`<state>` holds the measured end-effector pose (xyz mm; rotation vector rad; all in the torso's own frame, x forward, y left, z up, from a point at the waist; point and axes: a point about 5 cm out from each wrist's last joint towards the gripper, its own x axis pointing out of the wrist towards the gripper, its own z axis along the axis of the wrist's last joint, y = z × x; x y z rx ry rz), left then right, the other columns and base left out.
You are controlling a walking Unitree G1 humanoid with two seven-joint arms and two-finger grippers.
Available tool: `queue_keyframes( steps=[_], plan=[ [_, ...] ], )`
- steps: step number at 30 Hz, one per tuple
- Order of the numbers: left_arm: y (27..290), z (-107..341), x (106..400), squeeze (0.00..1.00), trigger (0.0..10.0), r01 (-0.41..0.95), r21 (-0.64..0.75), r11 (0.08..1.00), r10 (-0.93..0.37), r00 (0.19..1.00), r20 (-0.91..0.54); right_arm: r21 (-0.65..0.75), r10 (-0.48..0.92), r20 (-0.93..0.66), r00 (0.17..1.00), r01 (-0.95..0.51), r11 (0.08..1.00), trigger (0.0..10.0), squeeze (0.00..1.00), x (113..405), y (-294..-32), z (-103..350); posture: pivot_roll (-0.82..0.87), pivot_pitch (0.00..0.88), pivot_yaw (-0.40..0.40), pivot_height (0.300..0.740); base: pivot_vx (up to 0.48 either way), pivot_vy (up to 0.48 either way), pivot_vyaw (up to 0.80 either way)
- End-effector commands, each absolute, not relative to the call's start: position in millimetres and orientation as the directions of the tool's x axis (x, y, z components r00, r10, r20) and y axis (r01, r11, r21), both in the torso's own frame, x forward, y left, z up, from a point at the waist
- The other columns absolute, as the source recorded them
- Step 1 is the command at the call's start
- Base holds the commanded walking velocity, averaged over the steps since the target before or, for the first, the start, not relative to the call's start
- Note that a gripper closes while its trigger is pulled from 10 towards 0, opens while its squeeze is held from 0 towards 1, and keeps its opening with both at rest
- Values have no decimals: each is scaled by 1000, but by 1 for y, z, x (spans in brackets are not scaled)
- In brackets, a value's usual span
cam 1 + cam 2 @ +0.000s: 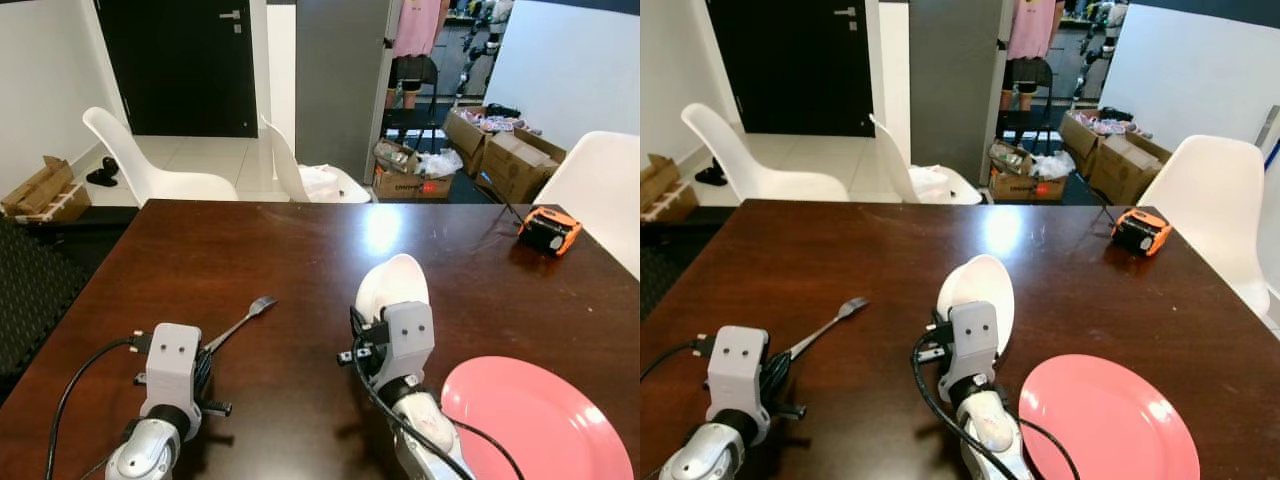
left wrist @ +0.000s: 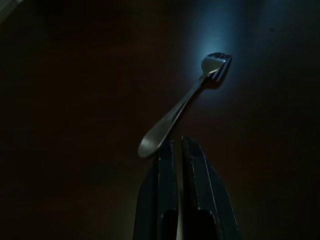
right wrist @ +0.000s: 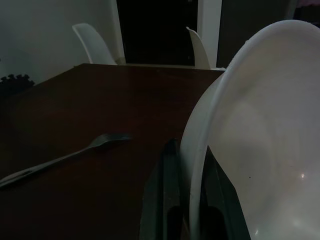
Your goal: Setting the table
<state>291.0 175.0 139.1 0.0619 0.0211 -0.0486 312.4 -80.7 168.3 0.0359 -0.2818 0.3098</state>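
The pink plate (image 1: 536, 422) and fork (image 1: 243, 320) lie on the table (image 1: 300, 250), the left gripper (image 2: 179, 145) is closed and empty, and the right gripper (image 3: 187, 150) pinches the white bowl (image 1: 392, 284), not yet placed.

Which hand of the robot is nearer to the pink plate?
The right hand, holding the white bowl tilted just beside the pink plate. The left hand is across the table, by the fork.

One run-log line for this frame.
right gripper: shut on white bowl, tilted | left gripper: shut, behind fork | pink plate: on table
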Motion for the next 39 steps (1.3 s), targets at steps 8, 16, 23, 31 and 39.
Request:
queue_keyframes(
  steps=[8,16,23,31,39],
  plan=[
    [178,133,289,0,10000,40,75,996,-37,998,-47,-1,305,260,916,-316,949,10000,0,311,-78,163,36,100,67,740,-310,0,0],
    [177,133,290,0,10000,42,77,996,-38,998,-48,-1,305,260,916,-316,949,10000,0,311,-78,163,35,98,68,740,-308,0,0],
    [177,133,290,0,10000,42,78,996,-38,998,-47,0,305,260,916,-316,949,10000,0,311,-78,163,37,99,70,740,-298,0,0],
    [177,133,291,0,10000,42,80,996,-38,998,-48,0,304,259,917,-315,949,10000,0,311,-78,162,36,100,70,740,-206,0,0],
    [174,133,291,0,10000,58,71,996,-54,997,-51,2,301,261,917,-312,950,10000,0,311,-78,162,35,101,71,740,0,0,0]
  ],
)
